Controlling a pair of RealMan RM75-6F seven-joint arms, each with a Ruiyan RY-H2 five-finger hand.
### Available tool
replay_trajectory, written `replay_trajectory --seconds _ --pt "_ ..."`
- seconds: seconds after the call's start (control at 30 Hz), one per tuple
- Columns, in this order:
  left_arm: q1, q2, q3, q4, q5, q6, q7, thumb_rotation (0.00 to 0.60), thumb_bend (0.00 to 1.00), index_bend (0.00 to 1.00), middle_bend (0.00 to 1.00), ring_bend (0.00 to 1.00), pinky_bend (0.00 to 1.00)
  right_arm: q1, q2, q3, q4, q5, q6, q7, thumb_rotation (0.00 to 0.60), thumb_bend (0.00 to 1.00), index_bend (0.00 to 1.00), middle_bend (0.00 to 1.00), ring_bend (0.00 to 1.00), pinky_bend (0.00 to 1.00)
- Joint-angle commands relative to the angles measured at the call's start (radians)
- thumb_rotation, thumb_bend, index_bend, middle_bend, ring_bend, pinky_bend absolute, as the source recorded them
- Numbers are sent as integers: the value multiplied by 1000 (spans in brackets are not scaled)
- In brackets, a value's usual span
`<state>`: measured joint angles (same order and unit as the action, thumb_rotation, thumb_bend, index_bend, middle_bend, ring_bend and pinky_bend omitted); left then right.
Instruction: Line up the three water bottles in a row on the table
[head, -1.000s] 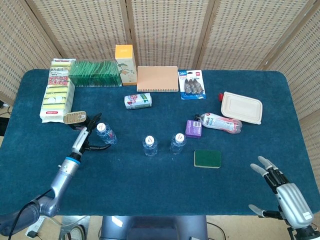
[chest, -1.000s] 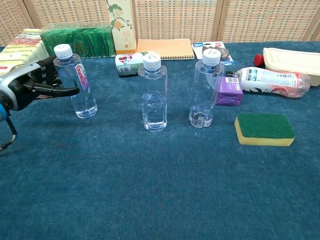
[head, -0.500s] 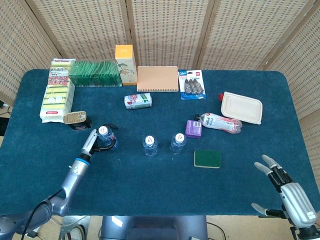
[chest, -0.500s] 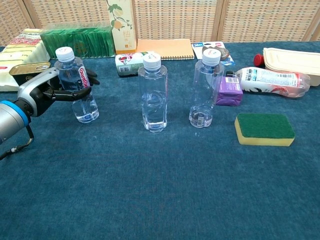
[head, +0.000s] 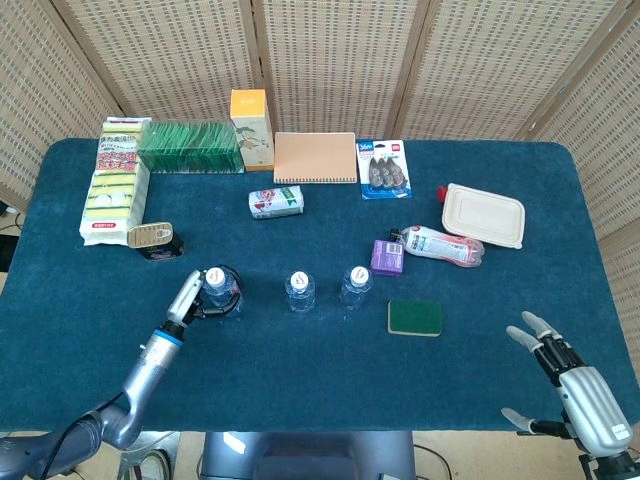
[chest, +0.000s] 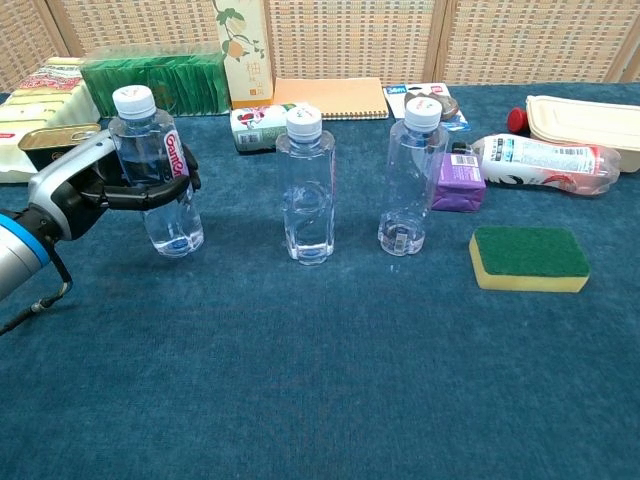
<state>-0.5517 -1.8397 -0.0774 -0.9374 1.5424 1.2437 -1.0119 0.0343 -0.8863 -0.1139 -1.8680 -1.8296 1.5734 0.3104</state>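
Note:
Three clear water bottles with white caps stand upright on the blue table. My left hand grips the leftmost bottle, the one with a pink label, its fingers wrapped around the body. The middle bottle and the right bottle stand free, about level with it. My right hand hovers open at the near right table edge, far from the bottles; the chest view does not show it.
A green sponge lies right of the bottles. A purple box, a lying bottle and a beige lidded container are behind it. A tin, sponge packs, a notebook and cartons line the back left.
My left hand has closed around the pink-labelled bottle and carried it nearer and slightly right, towards the other two bottles. My right hand has hardly moved.

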Motion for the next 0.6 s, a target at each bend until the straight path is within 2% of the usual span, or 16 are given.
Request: replay_trajectory --seconds 0.03,0.37,0.6 --pt "6 -9 21 -16 25 23 48 600 453 597 557 423 536 0 0 0 0 0 0 0 600 0 123 4 19 147" --pt "-28 -56 17 15 23 -18 109 600 434 596 557 424 522 0 0 0 4 -1 2 4 600 0 123 4 19 147" --pt "-24 -75 4 47 9 -5 108 600 433 596 557 423 509 0 2 0 9 2 2 11 600 0 123 4 19 147"
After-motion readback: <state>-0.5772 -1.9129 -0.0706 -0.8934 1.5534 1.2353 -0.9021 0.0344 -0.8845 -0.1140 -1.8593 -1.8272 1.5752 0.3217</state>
